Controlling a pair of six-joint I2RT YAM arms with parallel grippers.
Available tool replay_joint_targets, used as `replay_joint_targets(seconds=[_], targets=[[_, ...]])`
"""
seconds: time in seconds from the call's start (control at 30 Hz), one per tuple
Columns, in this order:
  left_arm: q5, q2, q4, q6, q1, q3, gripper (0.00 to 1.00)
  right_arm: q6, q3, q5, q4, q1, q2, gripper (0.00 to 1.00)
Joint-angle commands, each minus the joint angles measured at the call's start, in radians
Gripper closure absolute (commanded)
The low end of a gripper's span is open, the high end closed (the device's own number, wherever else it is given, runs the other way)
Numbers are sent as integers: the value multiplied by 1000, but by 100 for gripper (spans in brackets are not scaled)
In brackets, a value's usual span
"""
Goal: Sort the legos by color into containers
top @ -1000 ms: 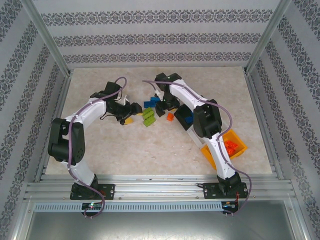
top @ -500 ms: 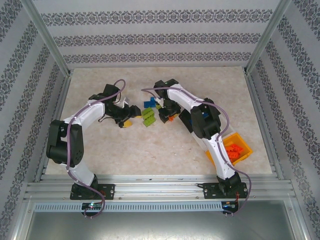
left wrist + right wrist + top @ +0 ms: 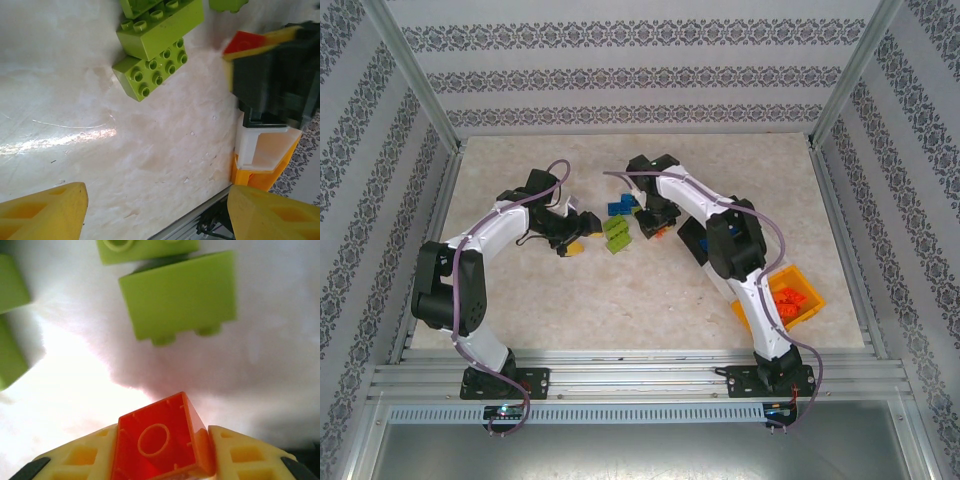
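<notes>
Because the overhead view looks down past both arms, it gives the layout. The left gripper and right gripper flank the loose pile on the table. Green legos lie between them and blue legos just behind. The orange bin, with red pieces in it, sits well apart, near the right arm's base. The jaws are too small to read here.

In the left wrist view, the left gripper stands wide open and empty, its yellow fingers spread over bare table. Green legos lie ahead, untouched.

In the right wrist view, the right gripper is closed on a red lego, with a finger pressed to each flank. The lego sits skewed, its hollow underside towards the camera. Green legos lie just beyond, clear of it.

The likeliest trouble is that skew. Pinched near the fingertips, the red lego may twist or slip out during the lift or the long carry to the orange bin. The arms are also close, so a reach for the green legos could meet the right arm as it pulls away.

Only the wrist views settle the grip, and only the overhead view shows the gap between the arms.
</notes>
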Motion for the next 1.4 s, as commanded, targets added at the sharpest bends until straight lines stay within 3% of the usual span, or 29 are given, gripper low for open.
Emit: replay_joint_targets(seconds=[0.0,0.13,0.3,0.43,0.57,0.67,0.83,0.9,0.97,1.1,1.23,1.37], targets=[[-46,11,-44,45,-22,75,26,107,-55,-52,3,-47,-211,70],[-107,80,-109,113,-85,184,25,195,-314,-26,12,-106,-489,70],[-130,145,-81,105,-138,249,24,420,-738,-1,24,-229,-896,70],[-136,204,-93,111,-173,309,20,618,-1042,-13,3,-400,-1192,69],[-151,223,-113,126,-201,340,17,672,-1220,-42,-3,-614,-1386,69],[-157,223,-131,132,-210,337,16,644,-1269,-45,10,-722,-1394,69],[-172,181,-132,132,-215,286,13,617,-1270,-49,101,-787,-1323,69],[-177,164,-134,130,-215,263,11,597,-1261,-25,122,-798,-1280,64],[-190,151,-141,128,-217,241,11,572,-1242,-25,136,-818,-1236,52],[-242,123,-157,121,-224,212,2,542,-1181,26,145,-818,-1248,34],[-270,140,-183,129,-227,232,0,526,-1139,32,163,-810,-1319,31],[-316,205,-218,160,-233,295,2,540,-1124,-39,178,-767,-1330,31]])
